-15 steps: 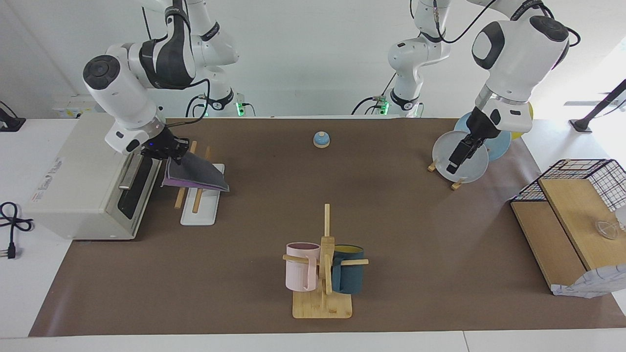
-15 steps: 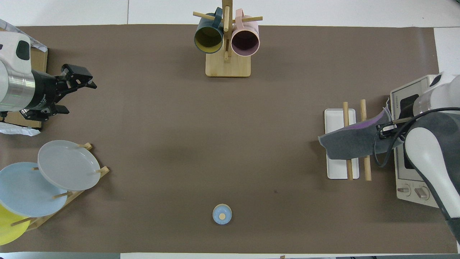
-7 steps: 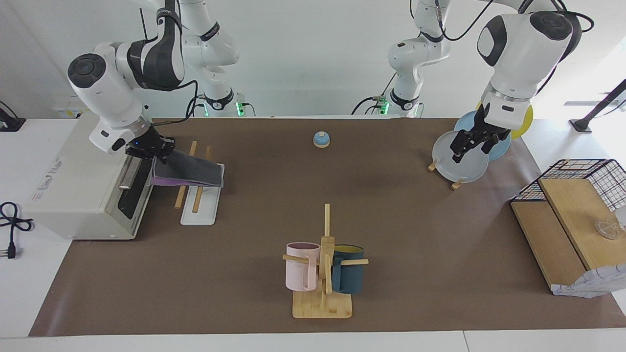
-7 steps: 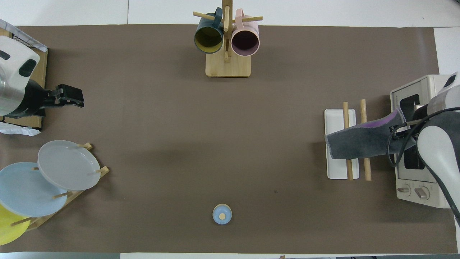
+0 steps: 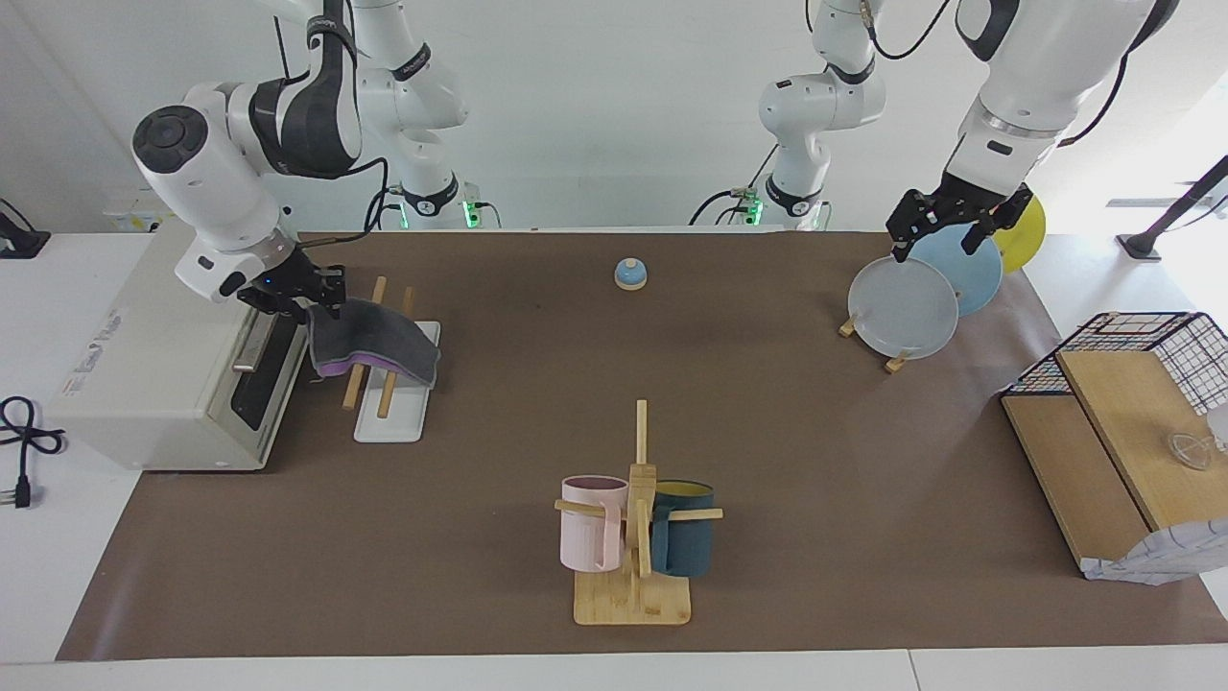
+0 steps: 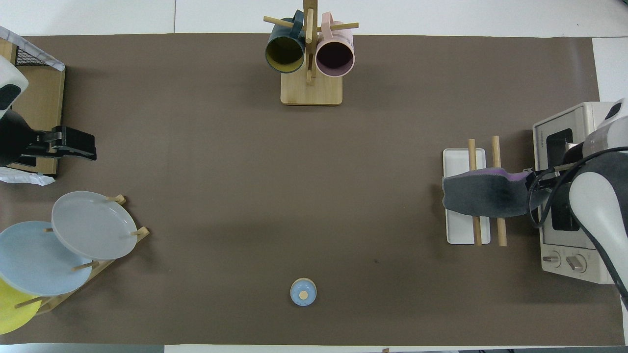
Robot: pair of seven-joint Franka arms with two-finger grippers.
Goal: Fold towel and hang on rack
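Right gripper (image 5: 288,294) sits at the towel's (image 5: 374,338) end toward the toaster oven (image 5: 163,355), just over the gap between the oven and the rack (image 5: 389,384). Whether its fingers are parted or closed on the cloth cannot be told. The towel lies folded, grey face up with a purple edge showing, draped across both wooden rods, one end hanging over the white base and the other sagging beside the gripper. It looks thin, light and limp: it droops wherever unsupported, and would likely slide off smooth rods if tugged sideways. Any adjustment is best made by pinching a folded edge near a corner and lifting. Left gripper (image 5: 950,213) waits with fingers spread, empty, raised over the plates (image 5: 904,307) at its end.
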